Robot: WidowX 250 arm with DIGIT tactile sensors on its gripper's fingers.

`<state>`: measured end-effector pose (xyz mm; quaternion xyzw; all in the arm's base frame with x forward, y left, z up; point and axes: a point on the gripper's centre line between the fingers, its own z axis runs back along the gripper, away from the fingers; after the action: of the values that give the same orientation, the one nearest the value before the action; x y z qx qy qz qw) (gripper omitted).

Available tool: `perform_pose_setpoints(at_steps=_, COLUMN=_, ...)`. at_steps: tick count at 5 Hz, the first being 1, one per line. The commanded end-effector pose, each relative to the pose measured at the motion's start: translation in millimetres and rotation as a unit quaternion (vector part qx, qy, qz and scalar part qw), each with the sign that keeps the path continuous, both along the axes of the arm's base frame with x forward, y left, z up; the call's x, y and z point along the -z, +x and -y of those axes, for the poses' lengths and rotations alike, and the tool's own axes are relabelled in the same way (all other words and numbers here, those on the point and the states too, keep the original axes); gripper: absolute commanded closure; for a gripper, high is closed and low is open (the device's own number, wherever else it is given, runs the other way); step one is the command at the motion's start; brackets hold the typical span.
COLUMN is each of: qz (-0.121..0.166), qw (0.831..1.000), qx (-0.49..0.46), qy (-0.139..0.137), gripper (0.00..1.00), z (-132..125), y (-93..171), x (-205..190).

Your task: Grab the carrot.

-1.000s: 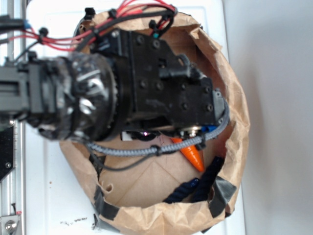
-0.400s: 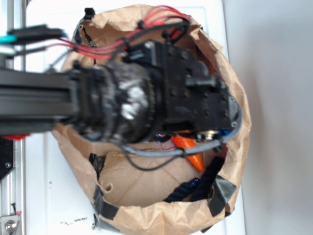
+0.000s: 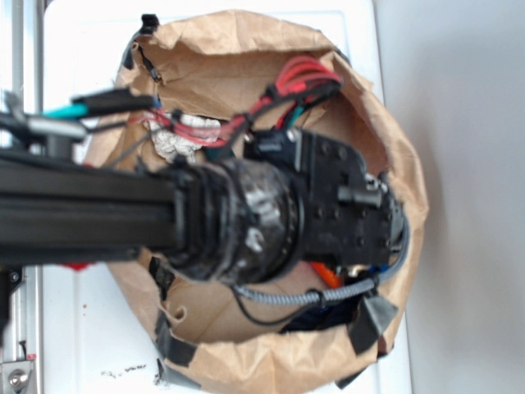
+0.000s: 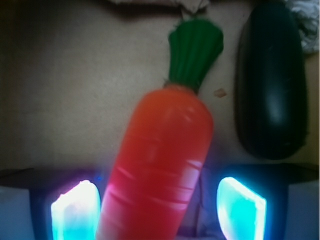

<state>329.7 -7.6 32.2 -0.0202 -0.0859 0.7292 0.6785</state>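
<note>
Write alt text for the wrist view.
A glossy orange carrot with a green stem lies between the two glowing fingertips of the open end effector, on brown paper. A dark green cucumber-shaped toy lies to its right.

Glossy plastic against crinkled paper.
Smooth, shiny carrot [image 4: 160,170] with ribbed matt stem; glossy dark cucumber toy [image 4: 272,90]; rough, creased brown paper bag [image 3: 246,361].

A glossy bright-orange tapered plastic carrot [image 4: 162,165] carries a ribbed dark green stem top [image 4: 194,52]. To its right lies a smooth, very dark green cucumber-shaped toy [image 4: 272,85]. The crumpled paper bag [image 3: 246,49] is plain brown, patched with dark grey tape [image 3: 369,316], under a black arm with red wires [image 3: 299,74].
</note>
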Motion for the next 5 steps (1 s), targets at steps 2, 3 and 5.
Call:
perform_pose_setpoints(at_steps=2, qz=-0.019, qw=0.999, qx=0.044, qy=0.023, gripper=1.00, z=-3, y=-17, x=-1)
perform_pose_setpoints(at_steps=3, qz=0.002, qw=0.997, qx=0.080, qy=0.016, gripper=1.00, z=-12, y=-22, x=-20)
perform_pose_setpoints(at_steps=5, qz=0.041, qw=0.989, qx=0.137, qy=0.030, gripper=1.00, z=-34, y=-31, x=-44)
